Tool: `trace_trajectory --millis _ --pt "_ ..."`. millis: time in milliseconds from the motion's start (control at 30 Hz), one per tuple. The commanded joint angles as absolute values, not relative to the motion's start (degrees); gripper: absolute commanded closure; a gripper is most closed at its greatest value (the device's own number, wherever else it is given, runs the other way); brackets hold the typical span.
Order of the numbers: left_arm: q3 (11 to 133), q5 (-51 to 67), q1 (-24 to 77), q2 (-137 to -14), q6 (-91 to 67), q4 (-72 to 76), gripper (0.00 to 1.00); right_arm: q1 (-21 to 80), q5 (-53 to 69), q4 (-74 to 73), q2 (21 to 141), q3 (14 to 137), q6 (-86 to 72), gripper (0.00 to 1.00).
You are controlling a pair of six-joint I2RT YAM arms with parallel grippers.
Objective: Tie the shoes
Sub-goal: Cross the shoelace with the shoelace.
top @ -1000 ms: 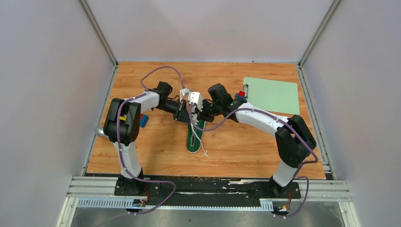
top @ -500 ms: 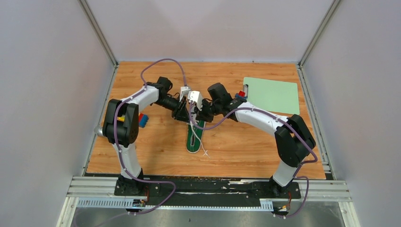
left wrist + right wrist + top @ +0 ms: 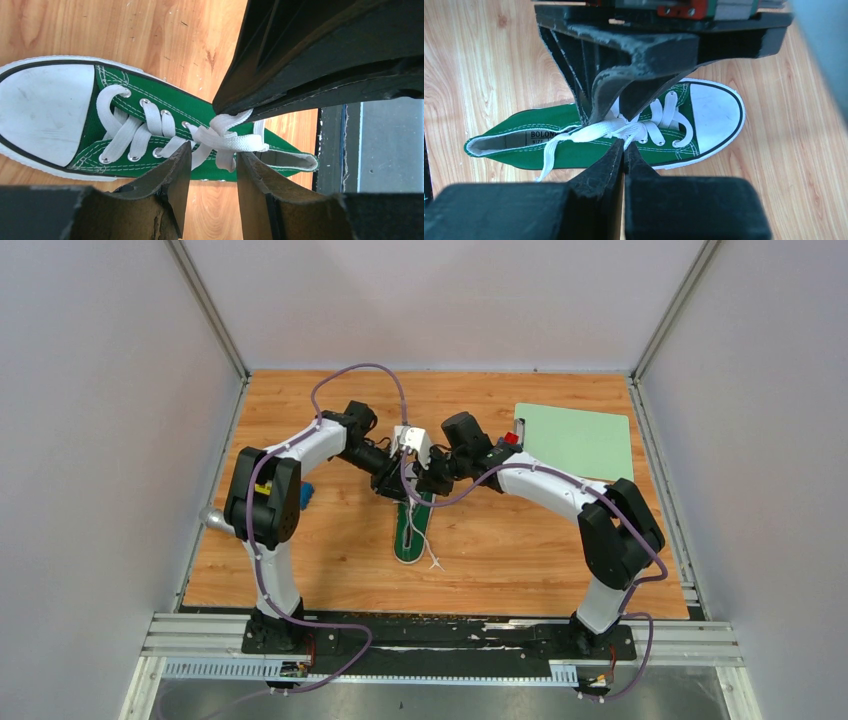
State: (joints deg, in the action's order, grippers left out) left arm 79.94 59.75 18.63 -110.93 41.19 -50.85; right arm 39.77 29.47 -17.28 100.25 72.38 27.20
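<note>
A green sneaker (image 3: 408, 540) with a white toe cap (image 3: 45, 110) lies on the wooden table, heel toward the arms' bases. Its white laces (image 3: 235, 142) are bunched into a loose knot over the tongue. Just above that knot my left gripper (image 3: 214, 155) stands open, with a strand of lace hanging loose in the gap between its fingers. Facing it from the other side, my right gripper (image 3: 623, 146) is shut on a lace (image 3: 594, 131) at the knot. One free lace end (image 3: 432, 560) trails onto the table beside the shoe.
A pale green mat (image 3: 575, 440) lies at the back right of the table. A small blue object (image 3: 305, 495) sits behind the left arm, and a grey one (image 3: 210, 518) at the left edge. Grey walls close in three sides.
My left gripper has opened and let go of the lace, and the left arm has shifted slightly right and back. The right gripper has stayed shut in place.
</note>
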Motion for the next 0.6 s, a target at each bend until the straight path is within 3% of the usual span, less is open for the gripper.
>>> trace_trajectory --millis 0,300,567 --pt "78.78 58.93 19.57 -110.15 38.06 -47.63 0.54 39.29 30.76 -17.03 100.11 74.62 26.0 1.0" --pt "78.21 56.72 19.86 -110.47 33.18 -42.82 0.58 39.2 33.29 -17.69 99.63 74.53 25.57 1.0" --pt "78.79 59.84 19.86 -111.76 33.03 -43.49 0.95 37.14 35.1 -17.99 101.07 75.55 21.14 0.96"
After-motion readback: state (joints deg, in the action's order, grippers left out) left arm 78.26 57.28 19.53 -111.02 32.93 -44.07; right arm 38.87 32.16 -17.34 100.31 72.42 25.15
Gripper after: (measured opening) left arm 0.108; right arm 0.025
